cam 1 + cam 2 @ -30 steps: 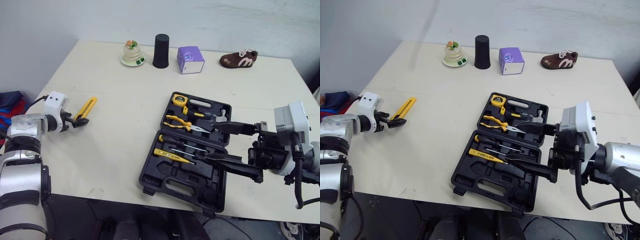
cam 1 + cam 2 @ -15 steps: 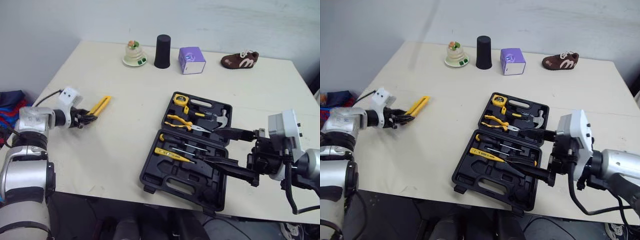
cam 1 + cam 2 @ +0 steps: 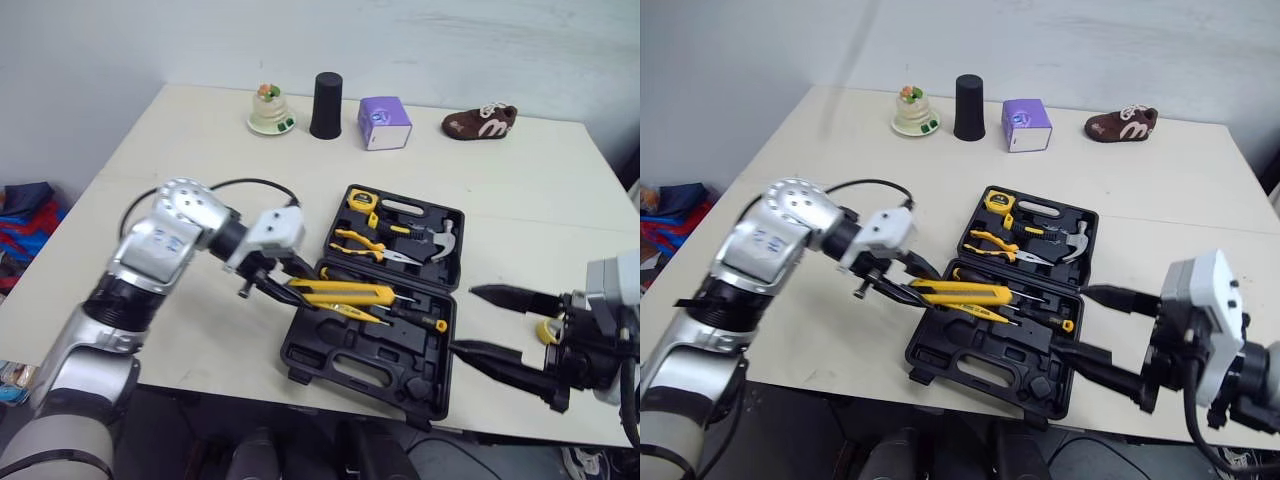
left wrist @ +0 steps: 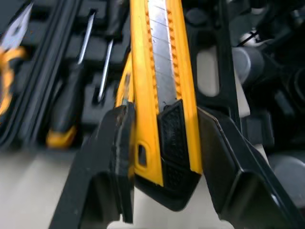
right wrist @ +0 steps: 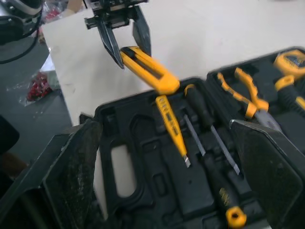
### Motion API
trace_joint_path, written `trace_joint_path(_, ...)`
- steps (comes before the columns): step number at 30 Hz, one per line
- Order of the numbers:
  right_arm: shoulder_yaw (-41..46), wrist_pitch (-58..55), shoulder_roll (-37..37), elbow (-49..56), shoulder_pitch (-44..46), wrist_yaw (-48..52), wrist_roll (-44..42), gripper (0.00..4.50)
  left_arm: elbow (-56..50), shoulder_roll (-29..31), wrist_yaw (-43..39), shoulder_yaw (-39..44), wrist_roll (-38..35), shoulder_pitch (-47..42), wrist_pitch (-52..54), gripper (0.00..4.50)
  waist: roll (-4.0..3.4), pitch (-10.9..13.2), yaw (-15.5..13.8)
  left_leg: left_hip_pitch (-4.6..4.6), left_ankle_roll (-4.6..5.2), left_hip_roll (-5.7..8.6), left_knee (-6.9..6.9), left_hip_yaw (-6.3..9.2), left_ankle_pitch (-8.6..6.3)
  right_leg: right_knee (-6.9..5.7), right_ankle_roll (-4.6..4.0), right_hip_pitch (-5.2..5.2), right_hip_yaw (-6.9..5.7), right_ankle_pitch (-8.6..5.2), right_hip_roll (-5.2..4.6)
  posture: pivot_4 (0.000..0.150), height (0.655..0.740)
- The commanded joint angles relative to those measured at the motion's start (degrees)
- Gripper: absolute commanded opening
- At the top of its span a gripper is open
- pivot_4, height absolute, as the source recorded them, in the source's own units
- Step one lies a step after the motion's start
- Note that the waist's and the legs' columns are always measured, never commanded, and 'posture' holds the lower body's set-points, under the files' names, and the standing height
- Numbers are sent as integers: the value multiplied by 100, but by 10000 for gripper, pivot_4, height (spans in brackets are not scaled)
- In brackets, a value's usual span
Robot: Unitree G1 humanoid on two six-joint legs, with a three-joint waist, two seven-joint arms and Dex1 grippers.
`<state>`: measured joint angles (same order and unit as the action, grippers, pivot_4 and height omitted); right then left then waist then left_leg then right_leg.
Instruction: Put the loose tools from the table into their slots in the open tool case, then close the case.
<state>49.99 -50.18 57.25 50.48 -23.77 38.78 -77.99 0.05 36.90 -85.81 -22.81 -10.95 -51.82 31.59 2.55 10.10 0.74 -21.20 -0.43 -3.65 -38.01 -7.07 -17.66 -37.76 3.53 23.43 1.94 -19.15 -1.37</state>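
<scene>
The open black tool case (image 3: 345, 362) lies at the middle of the table, holding a tape measure (image 3: 360, 200), yellow pliers (image 3: 362, 244), a hammer (image 3: 441, 240) and screwdrivers (image 3: 415, 312). My left gripper (image 3: 272, 284) is shut on the black end of a yellow utility knife (image 3: 345, 292). The knife reaches over the case's near half, just above the screwdrivers. In the left wrist view the knife (image 4: 163, 86) sits clamped between both fingers (image 4: 114, 157). My right gripper (image 3: 492, 328) stands open beside the case's right edge, with nothing between its fingers.
Along the table's far edge stand a small cake-like figurine (image 3: 269, 110), a black cup (image 3: 324, 103), a purple box (image 3: 384, 121) and a brown shoe (image 3: 480, 118). Bare tabletop lies left of the case and a yellow tape roll to its right.
My left gripper has carried the yellow knife from the table's left edge rightward to over the case. My right gripper has drawn back from above the case to its right side.
</scene>
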Motion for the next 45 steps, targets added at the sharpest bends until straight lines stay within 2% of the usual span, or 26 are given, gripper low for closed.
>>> trace_joint_path(1,218,-12,-279,361,-555,16,38,45000,-110,-165,-127,-525,306,-188,-331,15032,0,0,33,0,0,0,0,4,1,0,0,-1,-1,0,1,1500,7383)
trace_joint_path(5,228,131,-535,674,-1178,62,491,45000,-122,-340,-154,-854,393,-322,-149,15032,-2,1,112,-4,0,0,1,4,1,0,0,1,1,0,1,1500,7383)
trace_joint_path(8,122,331,-740,867,-1422,-90,620,45000,157,-496,37,-1129,751,-313,-724,15032,-9,-1,98,-2,0,0,1,6,1,0,0,1,0,0,1,1500,7383)
trace_joint_path(14,-220,727,-913,952,-1767,-180,1000,45000,243,-756,-7,-1309,783,-262,-401,15032,-14,-1,91,-8,3,2,1,7,0,3,0,3,-1,-1,-1,1500,7383)
trace_joint_path(19,-375,1011,-963,952,-1985,-221,1207,45000,290,-762,219,-1512,1125,-173,-250,15032,-14,0,88,-6,3,2,2,8,0,3,0,2,-1,-1,-1,1500,7383)
trace_joint_path(28,-463,1274,-1015,952,-2214,-202,1415,45000,272,-854,259,-1516,1182,-147,-5,15032,-14,-1,81,-7,4,4,3,12,-1,4,0,2,-3,-1,-5,1500,7383)
trace_joint_path(30,-482,1305,-1009,952,-2226,-215,1423,45000,244,-879,246,-1413,1071,-151,95,25167,-14,-1,80,-8,5,4,3,11,-1,4,-1,2,-4,-1,-5,1500,7383)
trace_joint_path(33,-469,1337,-1017,951,-2253,-205,1433,45000,183,-858,24,-1143,721,-175,213,38074,-15,0,86,-9,5,4,3,12,-1,5,-1,3,-4,-2,-5,1500,7383)
trace_joint_path(35,-449,1357,-1028,942,-2277,-187,1449,45000,240,-840,-94,-931,482,-210,234,44734,-15,0,86,-9,5,3,4,12,-1,5,-1,3,-4,-2,-4,1500,7383)
trace_joint_path(39,-469,1396,-1041,925,-2293,-173,1498,45000,478,-834,-376,-511,-5,-116,-175,44734,-15,0,84,-8,4,3,4,13,-1,4,-1,3,-5,-2,-5,1500,7383)
trace_joint_path(43,-542,1423,-1053,897,-2257,-139,1586,45000,1106,-952,-431,-323,-150,97,-1203,44734,-16,0,86,-6,4,3,5,13,-1,4,-1,2,-5,-2,-5,1500,7383)
trace_joint_path(45,-581,1437,-1040,868,-2216,-116,1629,45000,1433,-1125,-396,-243,-264,203,-1429,39331,-15,0,82,-6,4,4,5,13,-1,5,-1,2,-5,-2,-5,1500,7383)
